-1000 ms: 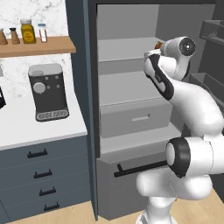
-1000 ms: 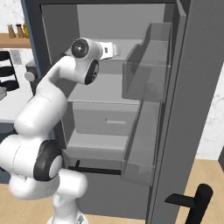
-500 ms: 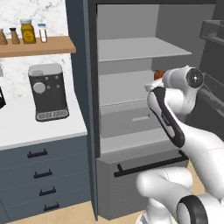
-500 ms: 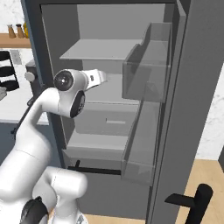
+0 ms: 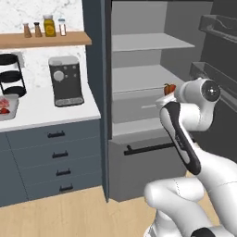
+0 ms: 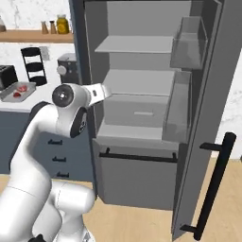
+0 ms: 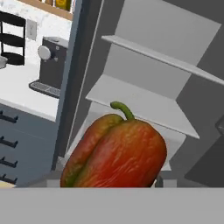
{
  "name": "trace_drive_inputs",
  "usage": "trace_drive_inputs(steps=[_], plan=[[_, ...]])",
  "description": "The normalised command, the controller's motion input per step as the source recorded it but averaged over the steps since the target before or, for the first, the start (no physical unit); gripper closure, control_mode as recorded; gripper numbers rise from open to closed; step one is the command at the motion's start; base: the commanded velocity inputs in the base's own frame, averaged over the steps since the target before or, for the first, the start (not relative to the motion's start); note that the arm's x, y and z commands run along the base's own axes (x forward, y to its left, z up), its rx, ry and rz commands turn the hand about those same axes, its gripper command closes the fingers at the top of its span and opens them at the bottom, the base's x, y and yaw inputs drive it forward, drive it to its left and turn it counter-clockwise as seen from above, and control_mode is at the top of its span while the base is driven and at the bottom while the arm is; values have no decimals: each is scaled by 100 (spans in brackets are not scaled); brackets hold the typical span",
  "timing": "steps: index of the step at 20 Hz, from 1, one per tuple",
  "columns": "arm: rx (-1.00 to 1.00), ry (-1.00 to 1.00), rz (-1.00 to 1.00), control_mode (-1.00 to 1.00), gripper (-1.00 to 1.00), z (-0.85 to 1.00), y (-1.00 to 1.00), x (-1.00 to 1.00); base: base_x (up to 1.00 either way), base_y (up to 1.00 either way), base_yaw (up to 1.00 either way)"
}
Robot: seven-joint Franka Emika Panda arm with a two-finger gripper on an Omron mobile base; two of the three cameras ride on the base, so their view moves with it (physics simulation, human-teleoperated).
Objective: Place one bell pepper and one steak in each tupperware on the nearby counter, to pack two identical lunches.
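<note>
My gripper [image 5: 167,94] is shut on a red bell pepper [image 5: 169,88] and holds it in front of the open fridge at middle-shelf height. In the hand view the bell pepper [image 7: 116,153] looms large, red with green-yellow streaks and a green stem, and hides the fingertips. From the right, the white hand of the gripper [image 6: 100,91] points toward the fridge. A grey tupperware [image 5: 7,107] sits on the white counter [image 5: 51,111] at the far left. The same tupperware [image 6: 19,90] holds small red pieces, too small to name.
The fridge [image 5: 139,83] stands open, its door [image 6: 208,118] swung out to the right with clear bins. On the counter are a coffee machine [image 5: 67,81], a black rack [image 5: 11,74] and a toaster [image 6: 7,74]. A wooden shelf [image 5: 46,39] carries jars.
The arm has come down from upper-shelf height to middle-shelf height, still carrying the pepper. The whole picture has shifted right, so the camera moved and the tupperware came into view.
</note>
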Motion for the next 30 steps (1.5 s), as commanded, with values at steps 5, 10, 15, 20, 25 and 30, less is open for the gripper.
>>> trace_drive_inputs(steps=[5, 10, 15, 20, 25, 30], plan=[[0, 0, 0, 100, 100, 0, 0, 0, -88, 94, 15], [0, 0, 0, 100, 100, 0, 0, 0, -12, 100, 17], [0, 0, 0, 100, 100, 0, 0, 0, 34, 100, 6], [0, 0, 0, 100, 100, 0, 0, 0, 69, 100, 0], [0, 0, 0, 100, 100, 0, 0, 0, 80, 100, 0], [0, 0, 0, 100, 100, 0, 0, 0, 67, 100, -1]])
